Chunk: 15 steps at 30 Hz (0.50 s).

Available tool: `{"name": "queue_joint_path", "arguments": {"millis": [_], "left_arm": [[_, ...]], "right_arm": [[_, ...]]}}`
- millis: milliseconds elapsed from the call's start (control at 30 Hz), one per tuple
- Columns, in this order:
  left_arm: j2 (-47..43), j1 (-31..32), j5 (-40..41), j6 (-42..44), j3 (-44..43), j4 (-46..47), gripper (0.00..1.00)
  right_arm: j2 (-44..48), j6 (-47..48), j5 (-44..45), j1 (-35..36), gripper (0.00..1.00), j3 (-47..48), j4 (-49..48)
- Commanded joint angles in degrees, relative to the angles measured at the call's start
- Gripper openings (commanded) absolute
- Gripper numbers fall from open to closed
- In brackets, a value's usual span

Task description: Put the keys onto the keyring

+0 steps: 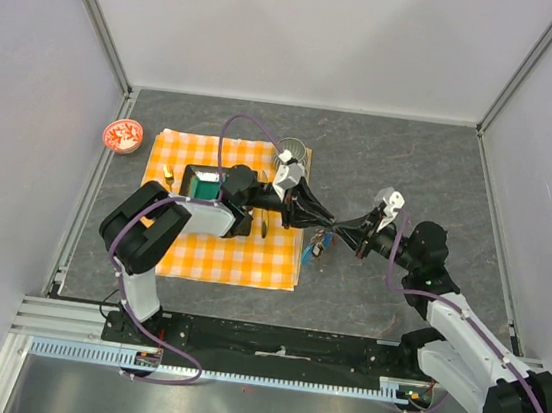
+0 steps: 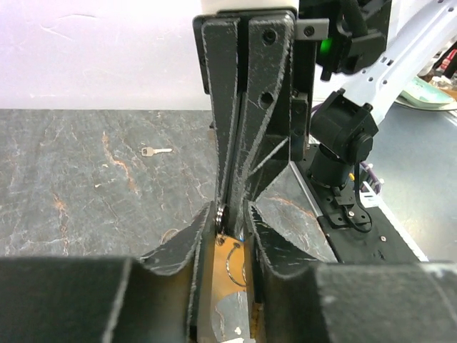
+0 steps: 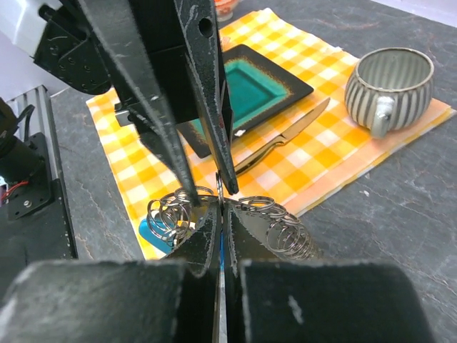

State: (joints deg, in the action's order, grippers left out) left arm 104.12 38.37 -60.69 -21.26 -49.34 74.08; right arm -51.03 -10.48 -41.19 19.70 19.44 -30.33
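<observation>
Red and white, a small round dish (image 1: 122, 134) sits at the far left of the overhead view on the grey stone-patterned worktop (image 1: 402, 162), just off the corner of an orange-and-white checked cloth (image 1: 200, 253). On the cloth are a square teal plate (image 1: 201, 182), partly under the left arm, and a ribbed grey cup (image 1: 291, 151) at the far right corner. The right wrist view shows a table knife (image 3: 282, 139) lying beside the plate far more plainly. Just right of the cloth's edge the two arms meet tip to tip above the worktop. From overhead the keyring (image 1: 315, 247) is only a small dark cluster hanging under that meeting point. The right wrist view gives the detail. The left fingers (image 3: 139, 86) come down from the top with a narrow gap between their tips. Silver wire loops bunch on either side of them, and a flat blue tag (image 3: 151, 232) lies low on the left. The right fingers (image 2: 235, 107) are pressed together on the keyring's thin metal. In the left wrist view one wire loop hangs directly beneath their tips, between the parted left tips. I cannot tell whether the left fingers touch it. Only this view shows a lone silver key (image 2: 156, 151), lying flat on bare worktop well apart from both arms.
</observation>
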Motion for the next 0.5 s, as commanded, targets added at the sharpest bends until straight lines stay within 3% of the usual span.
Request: {"name": "queue_joint_path", "arguments": {"millis": [0,67,133,167,200,267,467], "left_arm": [[-1.8,-1.7,-3.3,-0.8,-1.4,17.6,0.32],[-3.5,-2.7,-4.2,2.2,-0.9,13.7,0.39],[-5.1,-2.9,-4.9,6.0,-2.2,1.5,0.46],[-7.4,-2.9,-5.3,11.9,-3.2,-4.3,0.48],[-8.4,-2.9,-5.2,15.4,-4.3,-17.4,0.52],[-11.2,-2.5,-3.8,25.5,-6.1,-26.3,0.53],[-13.6,-1.4,-1.5,34.9,-7.6,-37.5,0.55]], "right_arm": [[2.6,6.5,2.2,0.0,0.0,8.3,14.0],[2.7,10.0,4.3,0.0,0.0,12.8,20.8],[2.3,14.2,6.1,0.1,0.0,16.0,30.9],[1.7,15.7,8.6,0.2,0.0,19.5,35.3],[1.3,17.2,9.9,0.2,0.0,21.4,42.8],[-0.3,21.9,12.9,0.6,0.0,26.7,49.4],[-5.6,30.8,19.6,5.4,0.0,36.1,62.3]]}}
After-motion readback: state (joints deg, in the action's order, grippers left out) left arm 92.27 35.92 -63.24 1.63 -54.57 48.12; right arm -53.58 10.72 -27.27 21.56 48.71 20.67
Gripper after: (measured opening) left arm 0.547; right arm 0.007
